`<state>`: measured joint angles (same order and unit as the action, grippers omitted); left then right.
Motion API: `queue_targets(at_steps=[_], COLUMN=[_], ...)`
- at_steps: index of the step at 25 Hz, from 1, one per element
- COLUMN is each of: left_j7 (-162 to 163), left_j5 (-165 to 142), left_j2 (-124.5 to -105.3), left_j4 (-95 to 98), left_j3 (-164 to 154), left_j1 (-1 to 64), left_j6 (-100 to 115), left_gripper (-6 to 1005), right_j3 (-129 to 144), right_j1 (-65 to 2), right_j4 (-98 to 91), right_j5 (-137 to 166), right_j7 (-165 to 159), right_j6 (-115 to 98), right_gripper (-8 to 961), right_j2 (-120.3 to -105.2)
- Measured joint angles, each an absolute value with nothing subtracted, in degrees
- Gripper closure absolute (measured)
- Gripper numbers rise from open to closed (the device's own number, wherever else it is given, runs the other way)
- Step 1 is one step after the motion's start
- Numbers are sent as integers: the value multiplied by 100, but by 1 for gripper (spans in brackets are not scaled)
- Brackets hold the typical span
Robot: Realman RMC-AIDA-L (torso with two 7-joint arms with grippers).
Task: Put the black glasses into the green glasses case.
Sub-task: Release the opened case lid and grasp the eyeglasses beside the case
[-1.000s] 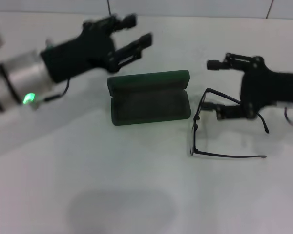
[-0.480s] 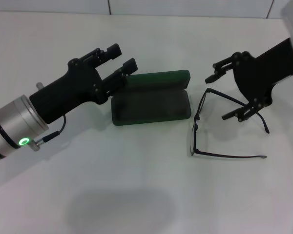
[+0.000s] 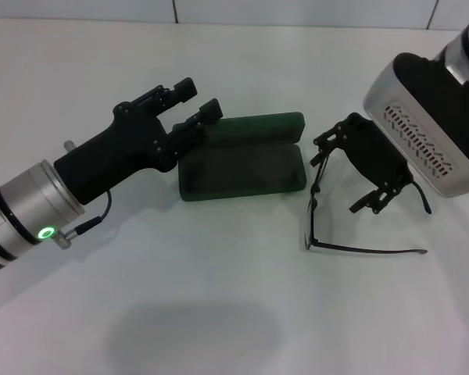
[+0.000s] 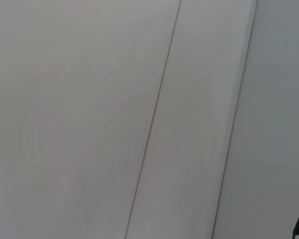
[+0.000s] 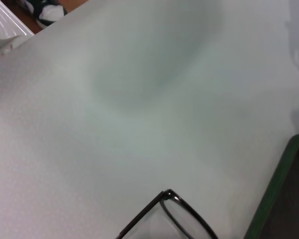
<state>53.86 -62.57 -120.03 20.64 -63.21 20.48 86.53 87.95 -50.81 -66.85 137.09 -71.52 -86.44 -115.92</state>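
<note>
The right claw (image 3: 345, 173) has swung down in the last moment from a raised, sideways pose to hang directly over the thin black-framed glasses with clear lenses (image 3: 313, 205), its two black fingers spread wide apart and gripping nothing, one finger near the far temple arm and the other over the middle of the frame. The glasses lie unfolded on the white desk (image 3: 219, 312), just beneath and slightly ahead of that claw, and they look untouched, in the same spot as before. The dark green hard-shell glasses case (image 3: 242, 168) sits open just beyond the claw's fingertips, toward the other arm, lid tipped back and dark lining showing. The left claw (image 3: 197, 101) has dropped a little and settled at the far end of the case, fingers parted and empty, seemingly poised to steady it. To my eye the reach is still under way and the grasp is next; those slim arms could easily slip or skid when the fingers close.
</note>
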Motion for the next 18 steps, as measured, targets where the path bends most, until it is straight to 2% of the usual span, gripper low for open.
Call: queue_targets(at_steps=[15, 18], left_j7=[5378, 5387], left_j5=[-6213, -6213], left_j2=[-11984, -11979], left_j4=[1952, 1951], left_j3=[-6319, -6319], left_j1=[2083, 2050], left_j6=[8725, 8728], left_gripper=[433, 433], right_j3=[9334, 9419], right_j1=[-5224, -5225], right_j4=[-6664, -6647], right_j5=[13756, 13756], right_j7=[-7033, -6982], right_j6=[-8389, -8349], right_gripper=[142, 174], right_j2=[-11601, -11605])
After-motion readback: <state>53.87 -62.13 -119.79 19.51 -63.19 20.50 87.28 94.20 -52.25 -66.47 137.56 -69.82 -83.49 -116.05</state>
